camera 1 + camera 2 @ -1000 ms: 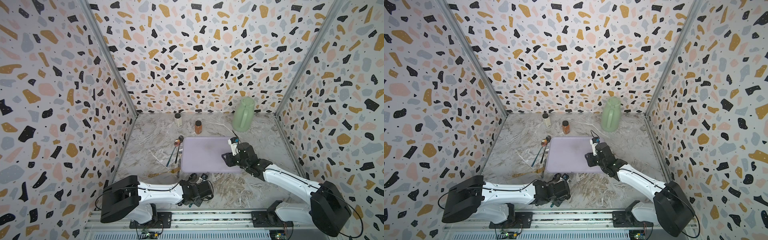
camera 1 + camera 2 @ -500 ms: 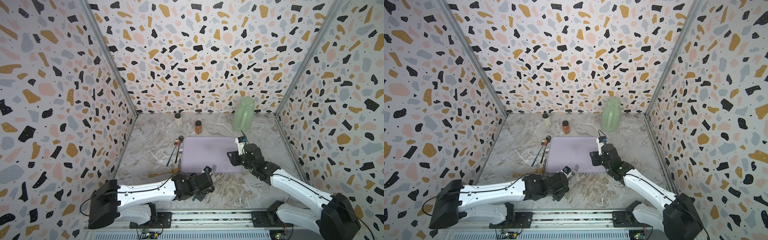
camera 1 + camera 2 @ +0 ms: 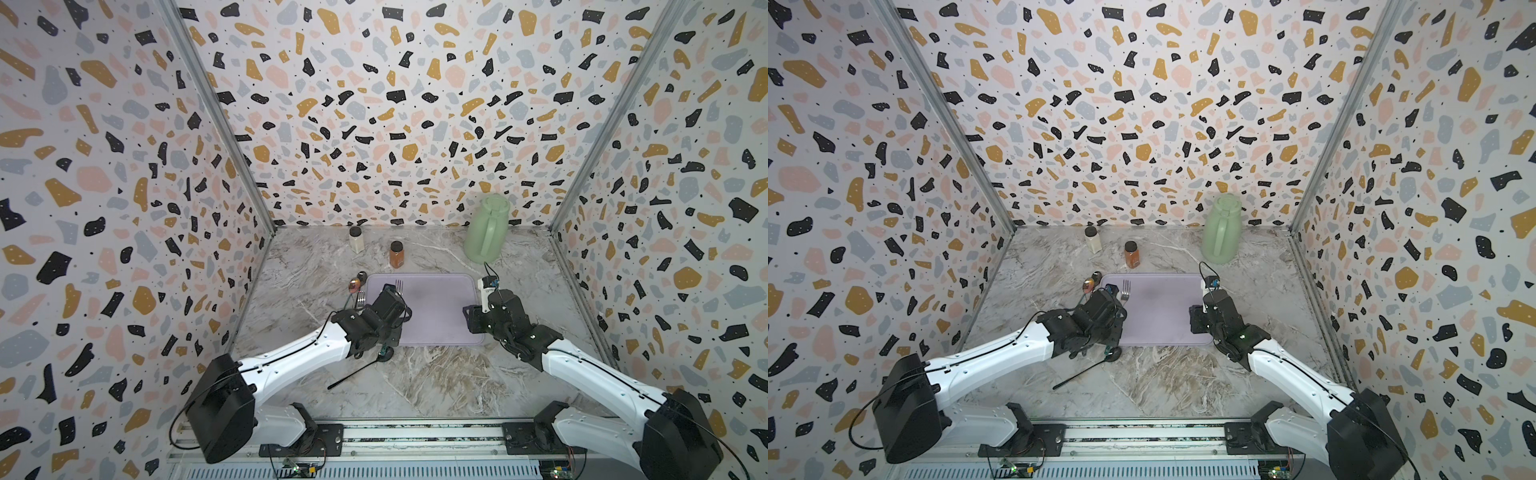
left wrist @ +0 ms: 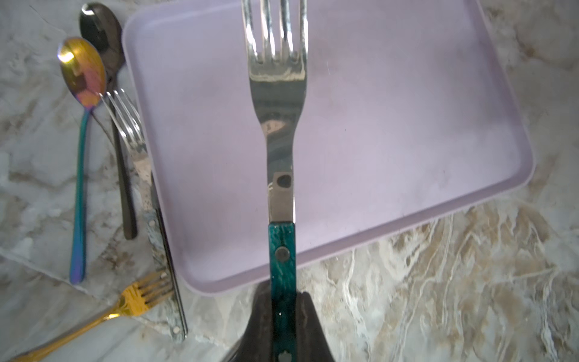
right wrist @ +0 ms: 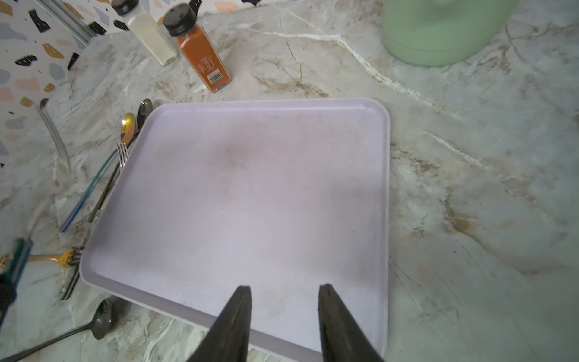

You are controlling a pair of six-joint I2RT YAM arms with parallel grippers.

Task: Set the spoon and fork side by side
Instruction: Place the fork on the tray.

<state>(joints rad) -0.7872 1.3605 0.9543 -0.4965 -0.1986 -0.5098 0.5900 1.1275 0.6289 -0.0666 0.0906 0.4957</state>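
Left gripper (image 4: pixel 283 305) clamping teal-handled steel fork (image 4: pixel 278 94), smooth lilac tray (image 4: pixel 407 125) beneath, right gripper (image 5: pixel 284 296) narrowly parted, empty.

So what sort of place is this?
Probably a staged kitchen counter in a test booth: patterned panels box in a marble-look top holding a lilac tray, spice jars and a green jug.

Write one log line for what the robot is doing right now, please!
left gripper: shut on fork, over tray | right gripper: open, empty | spoons: on table
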